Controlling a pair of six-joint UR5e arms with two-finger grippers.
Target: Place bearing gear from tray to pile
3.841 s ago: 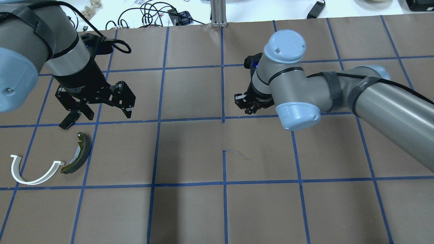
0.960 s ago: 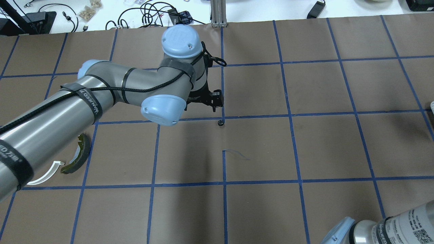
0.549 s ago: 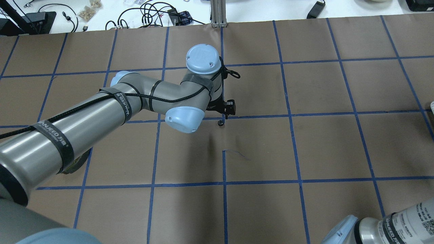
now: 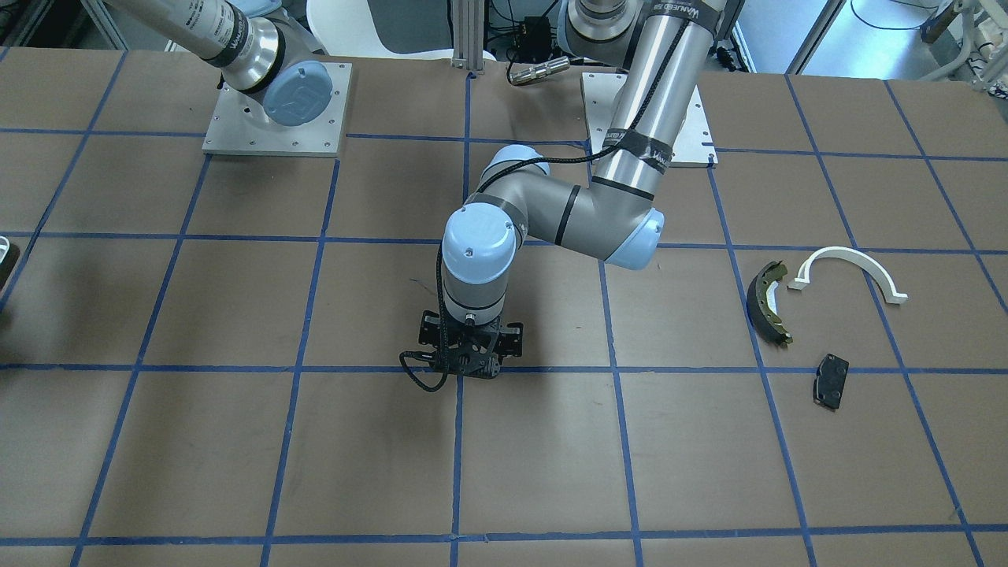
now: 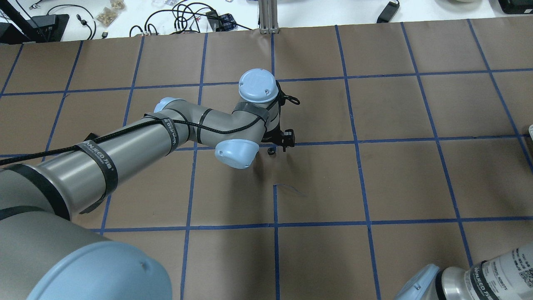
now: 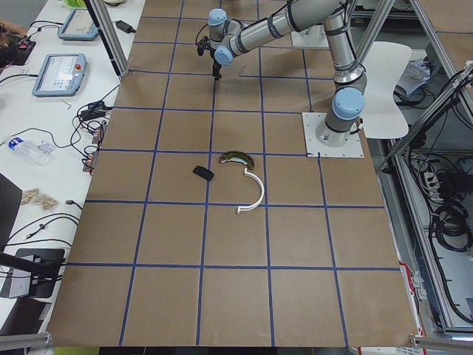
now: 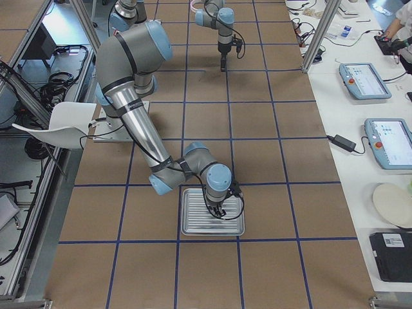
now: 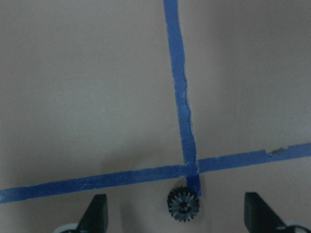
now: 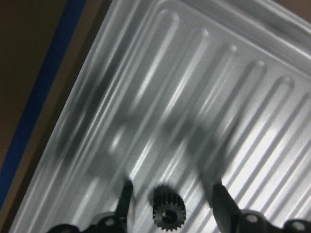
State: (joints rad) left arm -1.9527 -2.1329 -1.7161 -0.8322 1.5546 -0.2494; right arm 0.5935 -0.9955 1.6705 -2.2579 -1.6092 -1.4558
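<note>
1. Left pincer (image 8: 175, 213), spread, flanks a small black gear (image 8: 183, 205) on the counter (image 8: 97, 97) at a tape crossing (image 8: 192, 167), bottom centre.
2. Right pincer (image 9: 171, 191), spread, flanks a second gear (image 9: 168, 209) in the ribbed metal tray (image 9: 218, 97).

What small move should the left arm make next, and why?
Probably lower the left gripper a little and close its jaws on the bearing gear. In the left wrist view the gear lies flat by the blue tape crossing, between the open jaws with clear gaps on both sides, so nothing grips it yet.
</note>
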